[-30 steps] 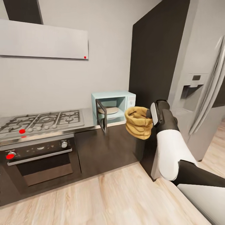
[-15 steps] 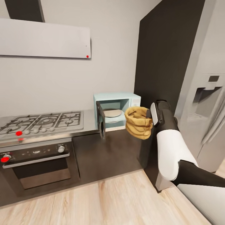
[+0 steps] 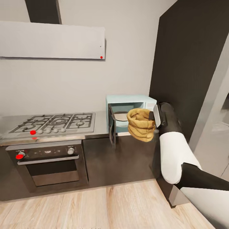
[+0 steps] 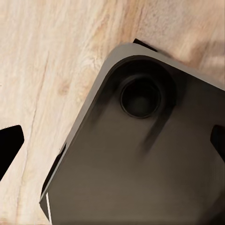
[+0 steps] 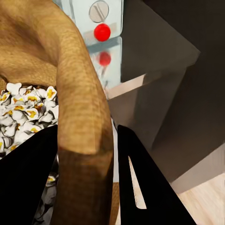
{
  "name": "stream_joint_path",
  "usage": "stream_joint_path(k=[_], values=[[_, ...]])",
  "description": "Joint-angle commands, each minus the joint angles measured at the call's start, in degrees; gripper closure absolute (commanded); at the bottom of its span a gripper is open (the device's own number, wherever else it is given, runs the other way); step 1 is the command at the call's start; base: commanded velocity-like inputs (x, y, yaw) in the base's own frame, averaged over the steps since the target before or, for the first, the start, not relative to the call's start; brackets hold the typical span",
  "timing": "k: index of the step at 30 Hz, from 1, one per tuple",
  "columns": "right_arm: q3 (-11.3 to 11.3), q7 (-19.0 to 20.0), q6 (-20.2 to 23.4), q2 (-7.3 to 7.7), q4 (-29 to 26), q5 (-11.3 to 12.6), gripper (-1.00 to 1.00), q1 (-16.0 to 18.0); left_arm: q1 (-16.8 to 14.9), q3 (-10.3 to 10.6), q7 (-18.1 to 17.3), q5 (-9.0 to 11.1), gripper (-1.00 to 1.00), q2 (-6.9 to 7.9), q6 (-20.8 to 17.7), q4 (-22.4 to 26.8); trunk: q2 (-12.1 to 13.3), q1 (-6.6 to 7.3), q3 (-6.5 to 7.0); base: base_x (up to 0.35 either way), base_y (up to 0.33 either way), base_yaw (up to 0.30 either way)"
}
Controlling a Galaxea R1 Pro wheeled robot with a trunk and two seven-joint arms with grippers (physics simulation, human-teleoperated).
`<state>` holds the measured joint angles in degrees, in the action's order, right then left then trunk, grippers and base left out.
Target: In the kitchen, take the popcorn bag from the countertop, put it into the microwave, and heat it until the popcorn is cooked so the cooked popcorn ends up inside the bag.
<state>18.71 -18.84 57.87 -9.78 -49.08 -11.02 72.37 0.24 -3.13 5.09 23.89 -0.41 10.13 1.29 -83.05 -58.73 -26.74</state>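
Head view, read from left to right: a grated gas hob (image 3: pixel 54 122) sits at the left middle of the frame, set into the glossy grey surface (image 3: pixel 101 122), with a dark built-in oven (image 3: pixel 49 162) below it and a pale hood (image 3: pixel 51 39) across the upper left. Right of centre stands the microwave (image 3: pixel 131 108), a small mint-blue box. Its door (image 3: pixel 112 128) hangs wide open toward the room, and a pale round plate (image 3: pixel 122 116) lies in the open chamber; nothing else can be seen in there. Just right of that, the popcorn bag (image 3: pixel 140 124), a tan crumpled paper sack, is held upright in the air in front of the microwave's right half, clear of the surface. The right end effector (image 3: pixel 154 118) pinches the bag's rolled rim on its right side, with the white and black arm running down to the lower right corner.

Right wrist view looks down into the sack: the dark fingers (image 5: pixel 140 183) straddle the bag wall, one inside and one outside, and the bag holds white and yellow puffed popcorn. A red light glows on the microwave panel beyond.

Left wrist view looks at wooden floor (image 4: pixel 42 70) and a dark part of the robot; whether the left end effector is spread or closed cannot be told.

The step in hand appears to be carrying the bag to the open microwave. The next move likely calls for bringing it leftward and forward past the door edge, keeping it upright, and setting it on the plate.
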Motion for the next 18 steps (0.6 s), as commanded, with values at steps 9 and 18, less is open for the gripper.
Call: stream_joint_path(k=[9,18], values=[[0.27,-0.03,0.04,0.09,-0.1,-0.67,1.0,0.05,0.03,-0.23,0.1,-0.28,-1.0,-0.03,0.14,0.17,-0.03,0.0,-0.05,0.0,0.0,0.198],[0.27,0.18,-0.14,0.27,-0.05,-0.57,1.0,0.05,0.03,-0.3,0.1,0.0,-1.0,0.05,0.05,0.2,-0.03,0.0,-0.05,0.086,0.0,0.004]])
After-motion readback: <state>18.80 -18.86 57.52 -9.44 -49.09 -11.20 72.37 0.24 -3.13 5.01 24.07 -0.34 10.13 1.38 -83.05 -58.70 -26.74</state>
